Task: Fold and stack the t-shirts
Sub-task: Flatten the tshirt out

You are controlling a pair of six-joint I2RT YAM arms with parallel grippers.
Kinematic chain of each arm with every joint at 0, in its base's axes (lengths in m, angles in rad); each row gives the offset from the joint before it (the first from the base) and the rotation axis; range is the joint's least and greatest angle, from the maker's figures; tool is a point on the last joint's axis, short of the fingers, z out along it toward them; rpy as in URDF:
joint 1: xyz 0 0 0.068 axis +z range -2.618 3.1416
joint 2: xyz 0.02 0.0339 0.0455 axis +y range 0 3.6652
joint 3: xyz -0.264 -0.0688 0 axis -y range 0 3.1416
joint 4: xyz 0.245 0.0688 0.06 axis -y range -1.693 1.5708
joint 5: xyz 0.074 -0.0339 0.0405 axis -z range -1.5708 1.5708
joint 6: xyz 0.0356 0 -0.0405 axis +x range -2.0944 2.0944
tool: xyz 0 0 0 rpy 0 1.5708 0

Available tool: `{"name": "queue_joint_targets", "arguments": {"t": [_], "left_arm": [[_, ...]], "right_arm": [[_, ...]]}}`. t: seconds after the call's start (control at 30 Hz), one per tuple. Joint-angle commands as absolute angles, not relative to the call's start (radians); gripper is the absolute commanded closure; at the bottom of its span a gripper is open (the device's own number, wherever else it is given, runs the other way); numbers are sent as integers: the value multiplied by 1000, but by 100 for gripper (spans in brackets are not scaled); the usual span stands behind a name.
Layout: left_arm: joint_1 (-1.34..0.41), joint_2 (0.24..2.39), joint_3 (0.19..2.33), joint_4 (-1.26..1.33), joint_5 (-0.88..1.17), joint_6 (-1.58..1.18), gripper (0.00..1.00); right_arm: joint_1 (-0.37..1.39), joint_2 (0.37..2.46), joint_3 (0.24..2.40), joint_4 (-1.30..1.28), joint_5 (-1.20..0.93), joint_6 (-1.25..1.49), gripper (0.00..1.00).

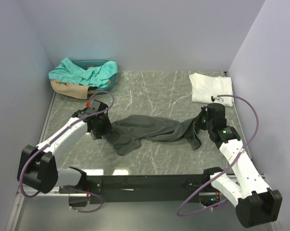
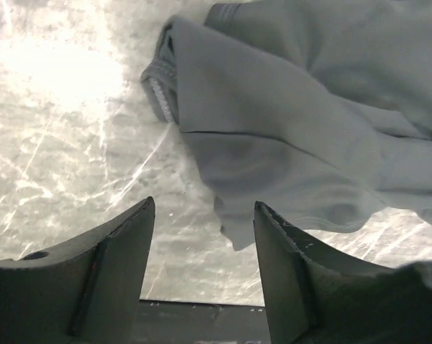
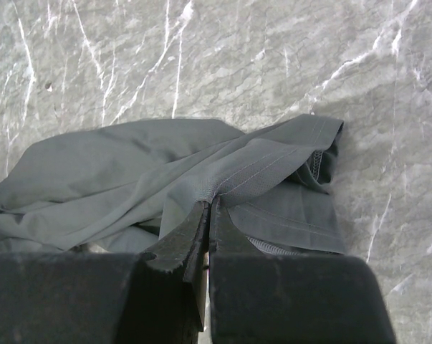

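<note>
Arm bases sit at the bottom edge of the top view. Left hand (image 1: 102, 126) is at the left end of the dark grey t-shirt (image 1: 149, 129); right hand (image 1: 201, 126) is at its right end. Grey shirt lies rumpled, stretched crosswise over the middle of the marble worktop (image 1: 154, 91). White t-shirt (image 1: 209, 88) is folded at the far right corner, well apart from the grey one. Teal t-shirt (image 1: 82, 72) and tan t-shirt (image 1: 68, 89) are heaped in and over a tub (image 1: 94, 61) at the far left corner.

Left wrist view: left hand (image 2: 205, 208) has its fingers (image 2: 122, 258) spread wide, nothing pinched. A loose corner of the grey shirt (image 2: 294, 129) shows in the gap just past the tips, lying on the worktop (image 2: 58, 143). A collar or hem with stitching shows at the upper left of the cloth.

Right wrist view: right hand (image 3: 207, 208) is closed tight, fingers (image 3: 180, 247) together, nipping a raised fold of the grey shirt (image 3: 130, 165). A stitched hem runs up to the right from the pinch. Cloth fans out left over the worktop (image 3: 237, 57).
</note>
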State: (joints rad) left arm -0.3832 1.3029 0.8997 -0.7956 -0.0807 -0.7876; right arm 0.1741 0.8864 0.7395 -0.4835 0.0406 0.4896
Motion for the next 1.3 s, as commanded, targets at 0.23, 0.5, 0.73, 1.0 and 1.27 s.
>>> {"name": "queue_joint_targets", "arguments": {"t": [0.23,0.5,0.73,1.0,1.27], "left_arm": [[-504,1241,692,-586,113,-785,44],[-558,1298,643,-516,195,-802,44],[-566,1362,667,-502,190,-787,45],[-569,1367,706,-538,105,-775,53],[-568,1345,758,-569,18,-788,51]], "right_arm": [[172,862,741,-459,25,497,100],[170,868,750,-468,18,499,100],[170,850,730,-471,23,506,100],[169,821,712,-482,37,514,100],[170,827,718,-479,38,514,100]]}}
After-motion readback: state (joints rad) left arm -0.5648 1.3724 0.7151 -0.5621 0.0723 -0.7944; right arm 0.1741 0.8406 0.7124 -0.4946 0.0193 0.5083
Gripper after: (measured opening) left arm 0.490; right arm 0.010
